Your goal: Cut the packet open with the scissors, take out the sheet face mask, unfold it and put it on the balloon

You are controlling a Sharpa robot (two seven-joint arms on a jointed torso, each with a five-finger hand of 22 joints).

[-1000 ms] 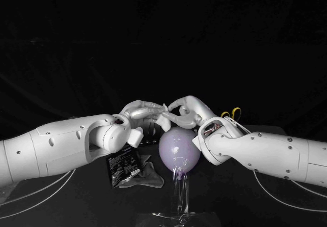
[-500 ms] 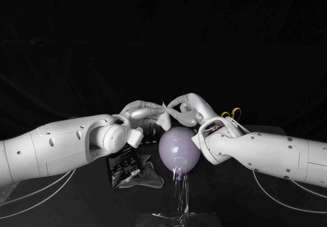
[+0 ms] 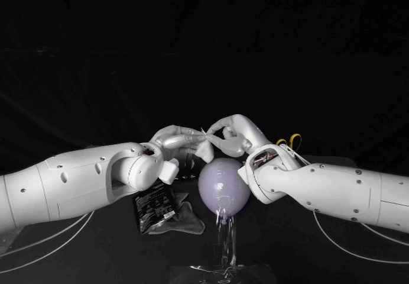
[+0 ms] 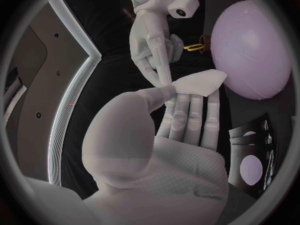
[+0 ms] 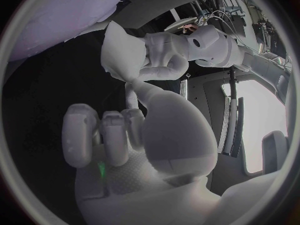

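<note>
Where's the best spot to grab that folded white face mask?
Probably its loose corner, coming from the side of the purple balloon: the left hand and right hand pinch the folded white face mask at its other tip, so that corner sticks out free.

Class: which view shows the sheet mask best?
Left wrist view: the sheet mask shows broad and clear. The head view gives a small scrap above the balloon; the right wrist view has it in front of the left robot hand.
</note>
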